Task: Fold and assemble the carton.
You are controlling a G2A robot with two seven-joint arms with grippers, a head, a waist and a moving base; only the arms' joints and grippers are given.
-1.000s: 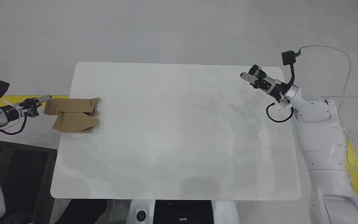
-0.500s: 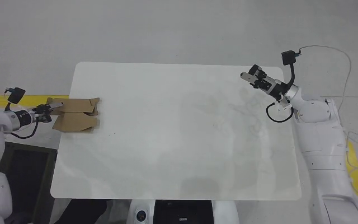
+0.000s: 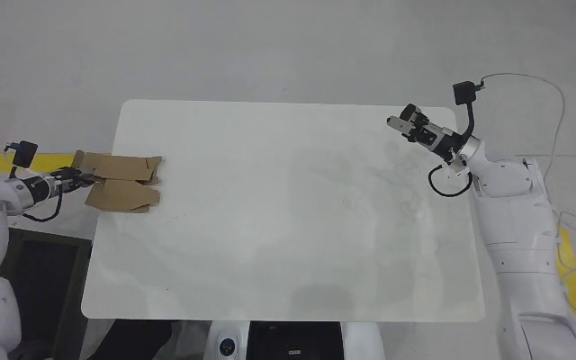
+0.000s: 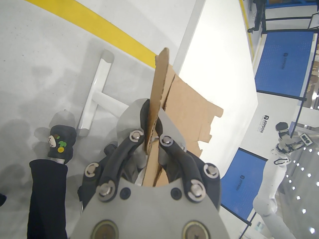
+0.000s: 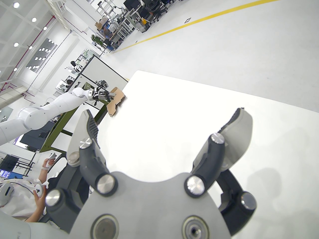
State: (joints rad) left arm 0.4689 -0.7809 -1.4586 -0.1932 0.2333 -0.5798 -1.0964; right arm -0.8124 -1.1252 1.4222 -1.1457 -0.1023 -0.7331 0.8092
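A flattened brown cardboard carton (image 3: 121, 180) lay at the left edge of a white table (image 3: 297, 225), seen from above. Part of it rested on the tabletop and its outer end stuck out past the edge. The left gripper (image 4: 152, 123) was beside the table, off its left edge, with its two fingers closed tight on that overhanging end. In the left wrist view the cardboard stood edge-on between the pinching fingers, and the rest of the sheet, with its notched flaps, stretched away onto the table. The carton's long axis ran across the table, from the left gripper inward toward the middle, so the free flaps pointed at the opposite side. The right gripper (image 3: 402, 123) hung above the far right corner of the table, well apart from the carton, with most of the bare tabletop between them. Its fingers were spread wide and held nothing. The carton looked unfolded, so the assembly seemed to be at its start. The left arm was much the nearer and already had hold. The right arm would probably need to cross the table before it could help open or fold the flaps.
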